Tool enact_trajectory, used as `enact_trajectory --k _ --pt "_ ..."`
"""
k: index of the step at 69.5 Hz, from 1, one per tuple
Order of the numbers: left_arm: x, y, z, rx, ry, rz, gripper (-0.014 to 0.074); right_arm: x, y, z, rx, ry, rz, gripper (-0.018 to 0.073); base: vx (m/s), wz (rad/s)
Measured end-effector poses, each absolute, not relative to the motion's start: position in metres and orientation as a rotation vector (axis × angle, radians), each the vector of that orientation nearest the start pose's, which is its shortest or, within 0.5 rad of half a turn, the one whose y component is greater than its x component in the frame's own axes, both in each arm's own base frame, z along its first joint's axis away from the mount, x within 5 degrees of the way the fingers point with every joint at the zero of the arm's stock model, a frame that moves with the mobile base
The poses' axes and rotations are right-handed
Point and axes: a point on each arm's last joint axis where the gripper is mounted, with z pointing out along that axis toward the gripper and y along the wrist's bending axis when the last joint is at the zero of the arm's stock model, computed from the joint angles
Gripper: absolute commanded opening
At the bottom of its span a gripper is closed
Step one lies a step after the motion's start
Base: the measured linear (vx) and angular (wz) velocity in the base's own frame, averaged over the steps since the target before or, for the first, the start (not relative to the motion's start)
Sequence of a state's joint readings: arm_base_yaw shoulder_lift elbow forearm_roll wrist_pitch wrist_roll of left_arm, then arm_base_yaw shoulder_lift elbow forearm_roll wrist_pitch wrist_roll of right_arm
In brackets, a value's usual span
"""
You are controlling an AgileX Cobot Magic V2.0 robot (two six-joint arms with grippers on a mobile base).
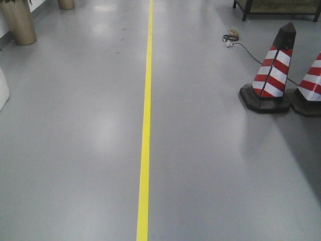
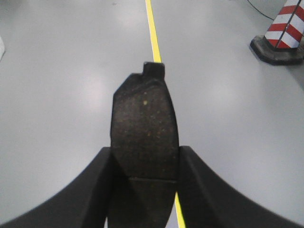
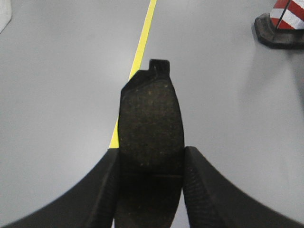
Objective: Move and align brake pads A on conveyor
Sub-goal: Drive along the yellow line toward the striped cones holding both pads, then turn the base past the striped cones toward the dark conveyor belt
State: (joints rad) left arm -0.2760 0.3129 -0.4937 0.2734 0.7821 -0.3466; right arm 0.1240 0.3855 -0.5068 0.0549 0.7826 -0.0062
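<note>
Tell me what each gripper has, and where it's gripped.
Each holds one brake pad. Left gripper pinches its pad by the two long edges near the groove end; right gripper holds its pad likewise.

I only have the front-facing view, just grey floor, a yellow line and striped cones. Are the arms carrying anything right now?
Observer: Yes. In the left wrist view the left tool is shut on a brake pad, dark and speckled, sticking out ahead of the fingers.
Operator: And the right arm?
Observer: Same there. The right tool is shut on a second brake pad, with a small square tab at its far end.
Operator: Any sign of the conveyor under them?
Observer: No. Both wrist views show only the grey floor beneath the pads, with the yellow line running under them; no belt is in view.
</note>
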Motion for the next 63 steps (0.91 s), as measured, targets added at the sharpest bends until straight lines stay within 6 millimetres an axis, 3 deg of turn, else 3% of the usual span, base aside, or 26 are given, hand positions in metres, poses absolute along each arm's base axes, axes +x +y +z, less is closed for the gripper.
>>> enact_trajectory --k 63 --pt "0.0603 0.0008 0.2918 0.011 2.056 -0.069 -0.0006 0.0690 0.0122 0.2887 -0.121 2.144 0.133 -0.0004 0.76 -0.04"
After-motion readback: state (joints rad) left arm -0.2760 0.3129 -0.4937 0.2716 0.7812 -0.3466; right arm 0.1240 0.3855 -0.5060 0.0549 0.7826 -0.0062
